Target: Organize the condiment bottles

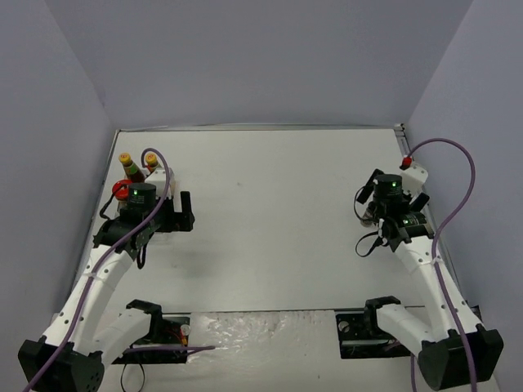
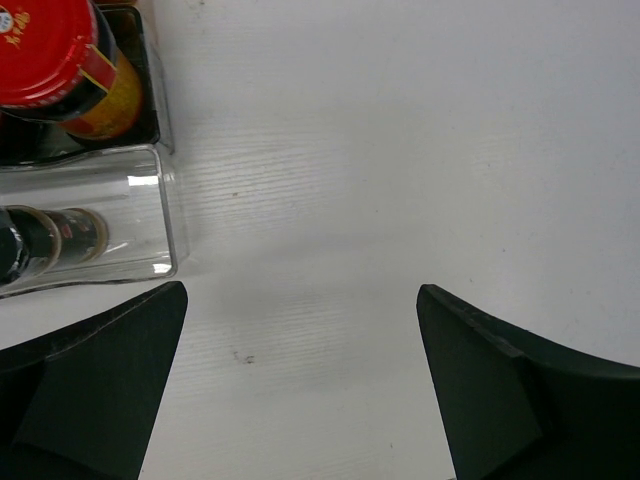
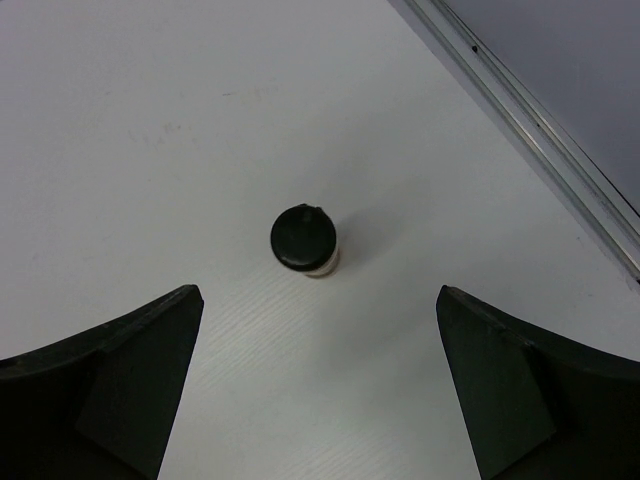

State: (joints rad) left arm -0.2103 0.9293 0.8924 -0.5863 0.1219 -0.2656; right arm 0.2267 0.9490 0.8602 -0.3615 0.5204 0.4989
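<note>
Over the right side of the table [image 3: 150,100], the right gripper [image 3: 320,295] is being held wide open and empty, a black-capped spice jar [image 3: 305,240] standing upright just ahead. Leftward, the left gripper [image 2: 302,295] is being held spread, gripping nothing, beside the clear rack [image 2: 168,200], where a red-lidded jar [image 2: 50,50] and a second spice jar [image 2: 45,240] are being housed.

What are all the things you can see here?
table: one, white, under everything
rack: one, clear, left side of table
sauce bottles: two, dark red with yellow caps, far left
red-lidded jar: one, red lid, in rack
racked spice jar: at least one, black cap, other rack compartment
loose spice jar: one, black cap, upright on table, right side
left gripper: one, black, open, beside rack
right gripper: one, black, open, above loose spice jar
</note>
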